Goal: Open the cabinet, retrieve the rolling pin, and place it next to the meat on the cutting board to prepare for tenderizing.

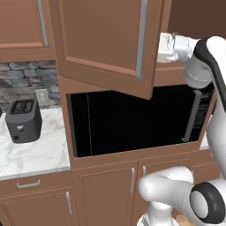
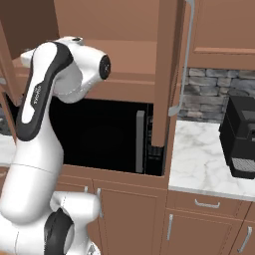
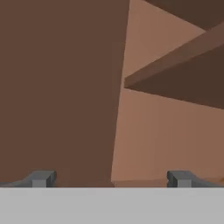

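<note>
The cabinet (image 1: 101, 39) above the microwave has its left door swung out toward me, the long silver handle (image 1: 141, 39) on its free edge. Seen from the right, its other door (image 2: 162, 74) stands edge-on and open. My arm's wrist (image 1: 170, 46) reaches behind the left door into the cabinet. In the hand view my gripper (image 3: 111, 179) is open, fingertips (image 3: 41, 178) wide apart with nothing between them, facing a bare inner wall and a shelf (image 3: 175, 61). The rolling pin, the meat and the cutting board are out of view.
A black microwave (image 1: 132, 119) sits in the niche under the cabinet. A dark toaster (image 1: 24, 120) stands on the marble counter (image 1: 39, 154) to the left, a black coffee machine (image 2: 241, 134) on the counter (image 2: 199, 159) to the right. Low cabinets run below.
</note>
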